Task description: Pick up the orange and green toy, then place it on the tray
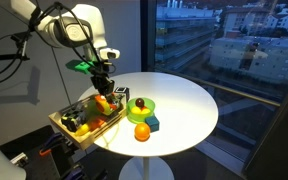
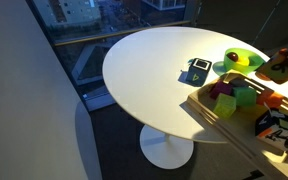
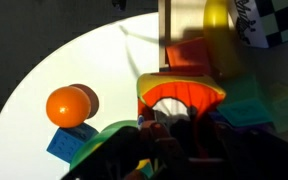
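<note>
Our gripper [image 1: 104,90] looks clamped on the orange and green toy [image 3: 181,95]. It hangs right above the tray [image 2: 219,120], at the dish [image 1: 141,104] end, so we reckon it's straight down from here.

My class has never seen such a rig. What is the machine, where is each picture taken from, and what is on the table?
It is a robot arm with a grasping tool. Two pictures come from cameras standing apart from the robot; the third looks out from the arm's wrist. On the round table: a tray of toys, a green dish, an orange ball, a blue block. The tool hangs over the tray. Whether it holds anything I cannot tell.
</note>
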Robot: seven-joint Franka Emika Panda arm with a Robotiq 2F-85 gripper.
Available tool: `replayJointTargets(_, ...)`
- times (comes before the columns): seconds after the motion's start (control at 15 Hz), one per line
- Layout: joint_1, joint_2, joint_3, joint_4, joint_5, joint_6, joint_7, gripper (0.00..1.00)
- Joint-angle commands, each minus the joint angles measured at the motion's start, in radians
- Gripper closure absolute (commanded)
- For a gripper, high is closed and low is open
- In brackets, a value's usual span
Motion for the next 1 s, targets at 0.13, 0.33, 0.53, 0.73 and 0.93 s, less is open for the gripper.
replayJointTargets(0.13,0.022,0.064,0.035,0.047,0.01,0.044,0.04,0.89)
replayJointTargets(0.33,0.026,0.103,0.047,0.053,-0.002,0.078,0.06,0.89)
replayJointTargets(0.53,0.024,0.14,0.052,0.058,-0.01,0.101,0.072,0.88)
replayJointTargets(0.73,0.025,0.157,0.05,0.059,-0.012,0.11,0.074,0.34)
replayJointTargets(0.93,0.025,0.153,0.048,0.056,-0.009,0.11,0.072,0.09)
